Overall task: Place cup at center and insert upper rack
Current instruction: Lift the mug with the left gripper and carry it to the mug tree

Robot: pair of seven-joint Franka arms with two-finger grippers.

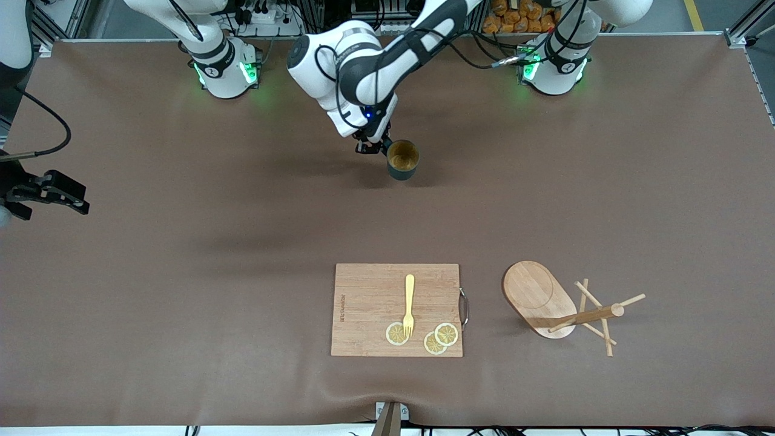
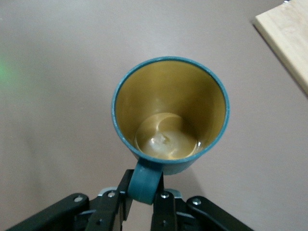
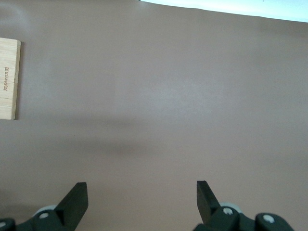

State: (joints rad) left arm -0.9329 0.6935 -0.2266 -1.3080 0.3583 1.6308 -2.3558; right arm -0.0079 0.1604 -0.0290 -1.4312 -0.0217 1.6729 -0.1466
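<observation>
Cup [image 1: 402,159] first: a small dark teal mug, tan-yellow inside with a glossy bottom, its mouth facing up. In the left wrist view the cup [image 2: 171,113] shows a thin teal rim and a loop handle turned back toward the fingers. The left gripper [image 1: 376,147] is clamped tight on that handle; one finger [image 2: 163,211] presses each side of the loop. Whether the cup sits on the table or just clear of it, I cannot tell. It is farther from the front camera than the board [image 1: 369,312], well apart from it.

Now the rack [image 1: 566,309]: light wood, oval base, round post, thin pegs crossing near the post's tip. It stands upright on its base beside the board, toward the left arm's end of the table, nobody touching it.

On the board lie a yellow fork [image 1: 409,306] and three lemon slices [image 1: 441,338], the fork's tines over one slice.

The right gripper [image 1: 51,194] waits over the right arm's end of the table, well away from the board, fingers [image 3: 77,199] spread wide and holding nothing.
</observation>
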